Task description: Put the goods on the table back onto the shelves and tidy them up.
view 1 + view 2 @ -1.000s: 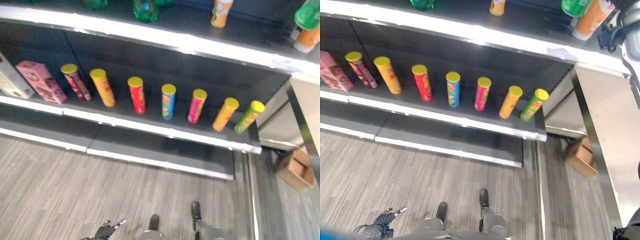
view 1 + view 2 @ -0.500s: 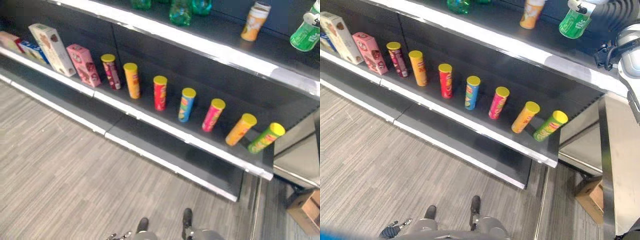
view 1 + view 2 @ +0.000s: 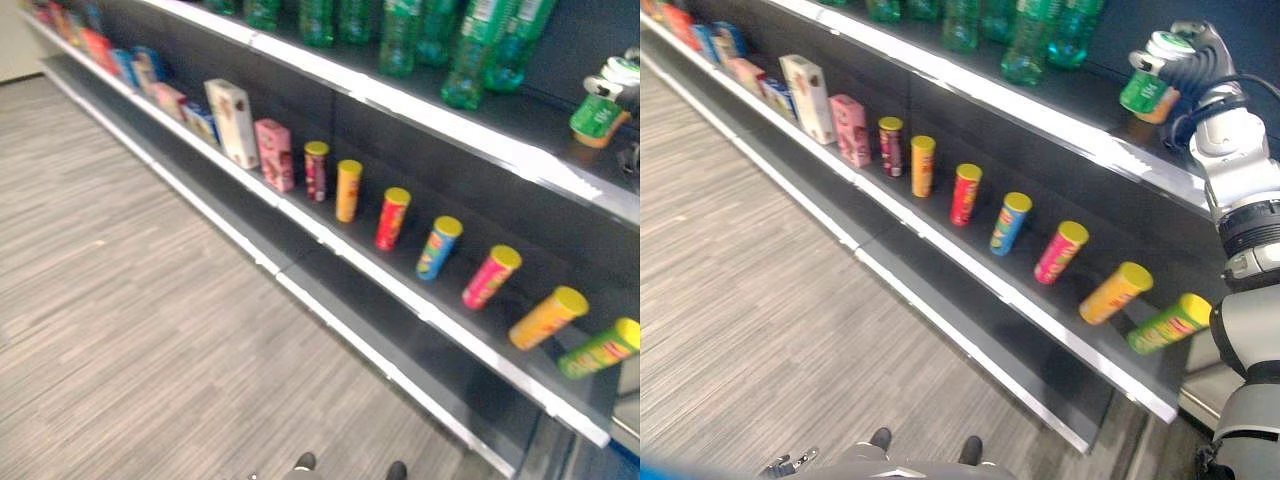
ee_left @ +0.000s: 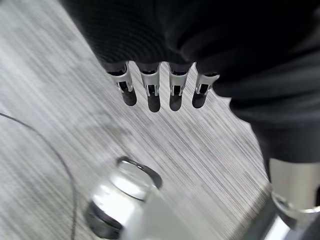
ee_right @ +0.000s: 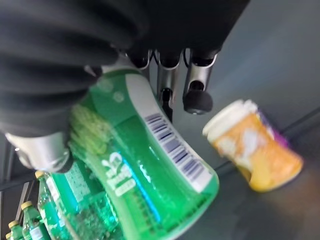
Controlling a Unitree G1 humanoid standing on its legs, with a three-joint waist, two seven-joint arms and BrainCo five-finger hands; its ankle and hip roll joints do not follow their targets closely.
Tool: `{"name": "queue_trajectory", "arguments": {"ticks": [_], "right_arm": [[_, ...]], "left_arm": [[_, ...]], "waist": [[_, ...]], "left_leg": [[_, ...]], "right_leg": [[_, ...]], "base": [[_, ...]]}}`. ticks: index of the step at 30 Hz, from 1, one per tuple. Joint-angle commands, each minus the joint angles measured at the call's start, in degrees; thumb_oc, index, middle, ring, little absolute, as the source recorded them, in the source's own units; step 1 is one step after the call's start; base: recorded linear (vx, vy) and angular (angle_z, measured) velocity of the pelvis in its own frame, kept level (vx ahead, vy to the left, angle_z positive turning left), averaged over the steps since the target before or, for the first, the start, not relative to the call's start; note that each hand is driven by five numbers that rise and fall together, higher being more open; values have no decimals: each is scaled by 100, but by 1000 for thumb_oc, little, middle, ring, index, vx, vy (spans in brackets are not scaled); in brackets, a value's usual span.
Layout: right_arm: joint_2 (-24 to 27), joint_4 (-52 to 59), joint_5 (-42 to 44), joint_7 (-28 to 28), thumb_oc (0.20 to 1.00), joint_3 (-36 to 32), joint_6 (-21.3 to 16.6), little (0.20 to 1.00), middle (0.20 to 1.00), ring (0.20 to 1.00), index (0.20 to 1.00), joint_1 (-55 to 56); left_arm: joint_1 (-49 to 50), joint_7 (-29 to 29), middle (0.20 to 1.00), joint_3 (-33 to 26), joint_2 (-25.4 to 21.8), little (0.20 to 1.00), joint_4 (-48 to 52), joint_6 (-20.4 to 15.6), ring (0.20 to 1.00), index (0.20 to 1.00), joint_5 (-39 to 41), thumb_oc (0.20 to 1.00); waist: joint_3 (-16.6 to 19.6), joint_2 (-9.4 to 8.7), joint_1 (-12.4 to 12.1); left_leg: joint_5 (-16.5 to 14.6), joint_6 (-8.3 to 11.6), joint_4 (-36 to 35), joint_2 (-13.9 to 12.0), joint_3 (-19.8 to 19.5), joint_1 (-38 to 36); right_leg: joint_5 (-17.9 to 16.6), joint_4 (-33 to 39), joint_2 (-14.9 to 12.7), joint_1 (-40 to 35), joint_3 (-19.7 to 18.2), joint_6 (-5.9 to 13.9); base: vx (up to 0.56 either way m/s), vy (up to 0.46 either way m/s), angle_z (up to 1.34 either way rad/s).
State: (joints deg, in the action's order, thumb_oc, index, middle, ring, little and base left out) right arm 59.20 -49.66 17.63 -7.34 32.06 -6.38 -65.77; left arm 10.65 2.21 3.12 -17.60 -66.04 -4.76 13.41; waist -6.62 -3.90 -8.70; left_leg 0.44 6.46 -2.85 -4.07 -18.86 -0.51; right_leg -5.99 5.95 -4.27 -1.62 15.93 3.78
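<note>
Green bottle [image 5: 145,165] clamped in our right hand [image 3: 1200,60] over the upper shelf [image 3: 1080,140], orange cup [image 5: 252,150] just beside, our left hand [image 4: 160,90] hanging low, fingers relaxed and apart.

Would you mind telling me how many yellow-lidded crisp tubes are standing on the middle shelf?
7, in one spaced row along the middle shelf, from the boxes outward: maroon tube, orange tube, red tube, blue tube, pink tube, orange-yellow tube, green tube. None looks hidden.

right robot hand [image 3: 1193,62] raised, seemingly gripping
</note>
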Motion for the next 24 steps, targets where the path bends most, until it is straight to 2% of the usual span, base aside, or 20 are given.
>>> {"name": "queue_trajectory", "arguments": {"ticks": [1, 9, 24], "right_arm": [[227, -353, -110, -335, 200, 18, -33, 200, 200, 200, 200, -784], [112, -358, -229, -364, 200, -14, -10, 200, 200, 200, 200, -684], [-189, 4, -282, -301, 200, -227, -32, 200, 200, 200, 200, -191]], "left_arm": [[-254, 91, 1000, 391, -308, 1000, -244, -60, 1000, 1000, 129, 1000], [-279, 112, 1000, 456, -261, 1000, -256, -43, 1000, 1000, 70, 1000], [-338, 159, 1000, 510, -256, 1000, -242, -47, 1000, 1000, -119, 1000]], "waist": [[37, -169, -11], [47, -161, 27], [18, -165, 189]], "left_leg": [[-204, 181, -87, -13, 468, -11], [-231, 173, -85, -20, 452, -28], [-331, 80, -63, -42, 721, -98]], "right_leg": [[897, -198, -347, -339, -96, 396], [956, -246, -329, -369, -84, 378], [921, -276, -379, -270, -370, 402]], "base": [[30, -29, 25], [8, -7, 6], [0, 18, -8]]}}
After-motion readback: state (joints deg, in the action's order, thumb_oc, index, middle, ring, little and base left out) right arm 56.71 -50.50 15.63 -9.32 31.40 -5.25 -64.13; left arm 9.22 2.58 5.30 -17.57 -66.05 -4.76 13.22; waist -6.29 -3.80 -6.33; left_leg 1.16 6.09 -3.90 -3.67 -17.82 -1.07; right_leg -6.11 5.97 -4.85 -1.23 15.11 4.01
